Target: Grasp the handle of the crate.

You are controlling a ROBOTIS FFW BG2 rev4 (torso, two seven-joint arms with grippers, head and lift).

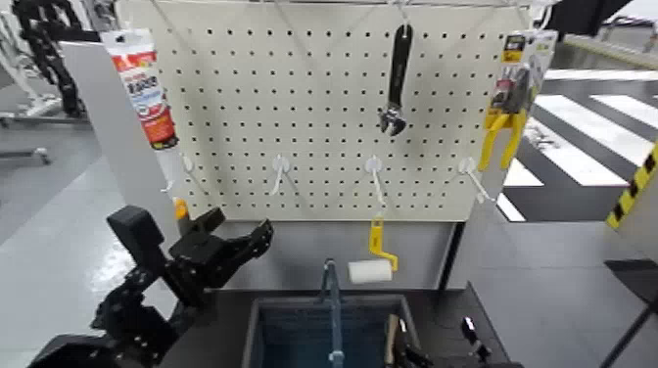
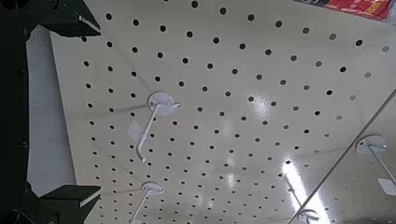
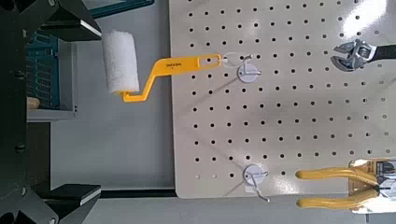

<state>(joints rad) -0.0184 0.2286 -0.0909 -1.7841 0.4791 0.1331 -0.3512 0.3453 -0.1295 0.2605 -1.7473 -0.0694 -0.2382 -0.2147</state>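
Observation:
The crate [image 1: 257, 333], a grey-rimmed bin with a dark blue ribbed inside, stands at the bottom middle of the head view. Its handle [image 1: 334, 303], a thin blue-grey bar, rises upright over the crate's middle. My left gripper [image 1: 240, 228] hangs open above and to the left of the crate, well short of the handle, facing the pegboard. In the left wrist view its fingers [image 2: 73, 198] frame only pegboard holes and hooks. In the right wrist view the right gripper [image 3: 89, 110] is open and empty, with a corner of the crate [image 3: 54, 70] beside it.
A white pegboard [image 1: 323, 147] stands behind the crate, holding a black wrench [image 1: 397, 83], yellow pliers [image 1: 506, 122] and a sealant tube [image 1: 147, 88]. A yellow-handled white paint roller [image 1: 370, 270] hangs just behind the handle. The dark thing right of the crate is part of my right gripper.

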